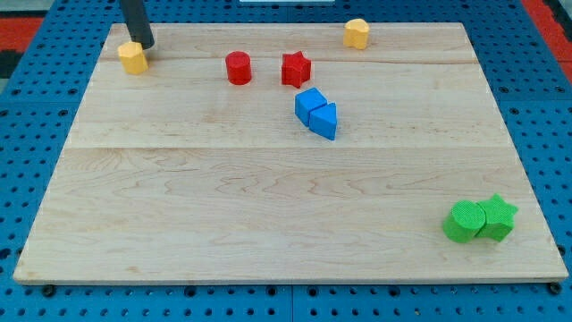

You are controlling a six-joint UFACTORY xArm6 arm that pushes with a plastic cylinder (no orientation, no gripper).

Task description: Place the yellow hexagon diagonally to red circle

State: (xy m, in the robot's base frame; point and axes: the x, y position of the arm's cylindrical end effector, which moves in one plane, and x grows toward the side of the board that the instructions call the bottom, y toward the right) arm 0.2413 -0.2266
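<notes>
The yellow hexagon [133, 57] lies near the board's top left corner. The red circle [239, 68] stands to its right, in the top middle, well apart from it. My tip [145, 44] comes down from the view's top and sits just above and to the right of the yellow hexagon, touching or nearly touching it.
A red star [296, 69] stands right of the red circle. A blue cube [310, 105] and a blue triangle [325, 120] touch below it. A second yellow block [357, 33] is at the top right. A green circle [464, 222] and green star [497, 217] touch at the bottom right. The wooden board [268, 224] lies on a blue pegboard.
</notes>
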